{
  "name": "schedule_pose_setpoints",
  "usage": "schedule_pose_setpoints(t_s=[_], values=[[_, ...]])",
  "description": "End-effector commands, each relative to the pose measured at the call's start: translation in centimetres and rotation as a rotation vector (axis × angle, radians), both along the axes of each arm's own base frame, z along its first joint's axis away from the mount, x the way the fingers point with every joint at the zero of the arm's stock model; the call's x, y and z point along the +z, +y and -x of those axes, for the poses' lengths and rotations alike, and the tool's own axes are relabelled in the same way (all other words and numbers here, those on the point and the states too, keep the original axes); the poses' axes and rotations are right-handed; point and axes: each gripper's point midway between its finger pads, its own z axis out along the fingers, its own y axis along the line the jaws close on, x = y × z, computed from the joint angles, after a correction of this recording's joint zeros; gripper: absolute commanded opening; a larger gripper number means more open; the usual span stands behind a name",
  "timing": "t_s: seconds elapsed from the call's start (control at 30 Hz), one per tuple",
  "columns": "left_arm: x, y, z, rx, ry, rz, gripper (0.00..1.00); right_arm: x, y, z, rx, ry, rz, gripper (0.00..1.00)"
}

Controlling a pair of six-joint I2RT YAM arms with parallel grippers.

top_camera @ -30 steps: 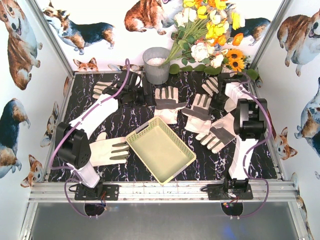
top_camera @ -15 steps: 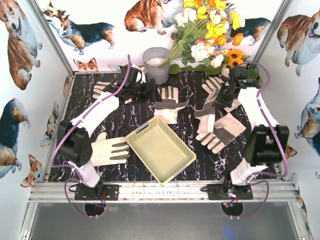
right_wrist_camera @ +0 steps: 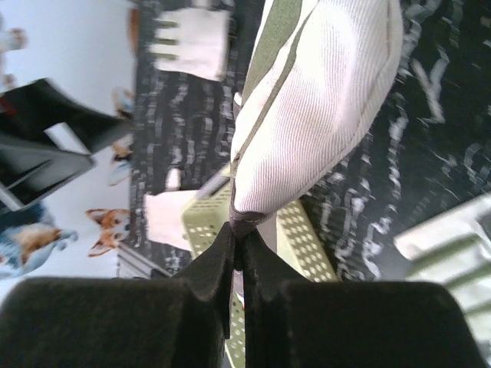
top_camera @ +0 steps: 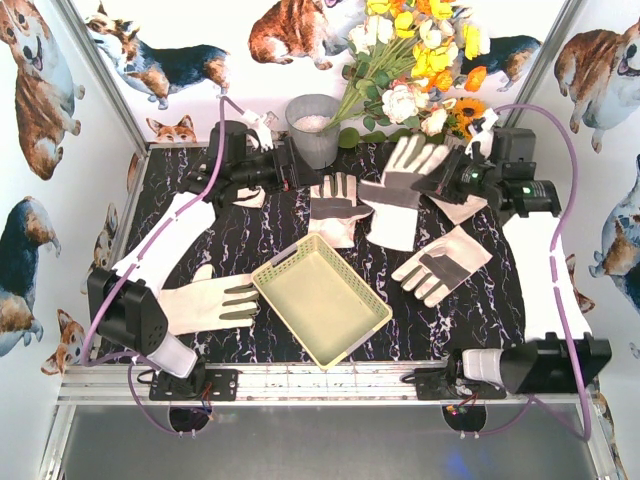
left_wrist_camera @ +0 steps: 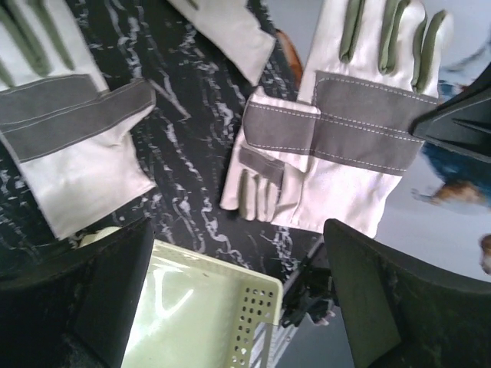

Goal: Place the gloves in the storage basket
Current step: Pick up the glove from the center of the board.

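Marbled table (top_camera: 450, 322) bears the storage basket (top_camera: 322, 300) mid-frame. Right wrist view shows right gripper (right_wrist_camera: 235, 230) pinching a glove (right_wrist_camera: 322, 115); left gripper (left_wrist_camera: 238, 253) gapes.

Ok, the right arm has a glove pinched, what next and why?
Probably swing the right gripper over the storage basket: it is shut on the glove, held up beyond the basket's far edge, and the basket is empty.

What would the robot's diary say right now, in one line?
left gripper: open, holding nothing | right gripper: shut on a glove, in the air | storage basket: no gloves inside
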Motion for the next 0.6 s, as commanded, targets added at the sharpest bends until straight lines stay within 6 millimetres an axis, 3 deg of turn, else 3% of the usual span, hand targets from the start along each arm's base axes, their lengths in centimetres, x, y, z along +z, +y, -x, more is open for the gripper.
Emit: schedule_pose_setpoints(t_s=[0.0, 0.13, 0.27, 0.57], values=[[3.7, -1.0, 1.6, -0.121, -0.056, 0.148, 0.86, 7.5, 3.0, 1.2, 0.134, -0.266, -0.169, 0.00], [5.0, -1.8, 3.2, -0.231, -0.084, 0.206, 0.88, 10.3, 4.0, 2.2, 0.174, -0.357, -0.271, 0.00], [6.5, -2.7, 3.9, -0.293, -0.108, 0.280, 0.89, 11.2, 5.2, 2.4, 0.223, -0.386, -0.312, 0.00], [7.6, -4.8, 4.7, -0.360, -0.118, 0.351, 0.92, 13.1, 8.1, 2.9, 0.337, -0.422, -0.377, 0.00]])
